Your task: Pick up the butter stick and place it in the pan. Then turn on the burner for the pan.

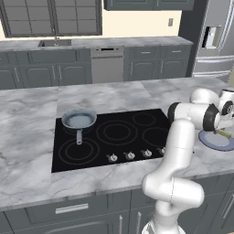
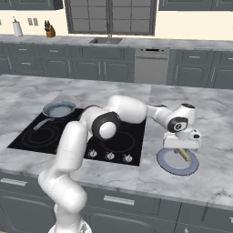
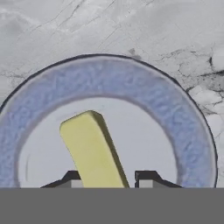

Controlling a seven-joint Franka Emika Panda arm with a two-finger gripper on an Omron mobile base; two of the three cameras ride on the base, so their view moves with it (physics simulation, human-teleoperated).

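right, gripper down over blue plate on counter, fingers narrow either side of butter stick w/ near end btwn them, prob gripped for lift. pan waits on cooktop, well apart.

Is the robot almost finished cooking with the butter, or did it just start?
Just started. Done: the fingers look closed on the butter stick over the blue plate. In hand: getting it off the plate; it seems tilted up at one end. Left: carrying it across the cooktop to the pan, which has nothing in it, then turning on that burner with a knob.
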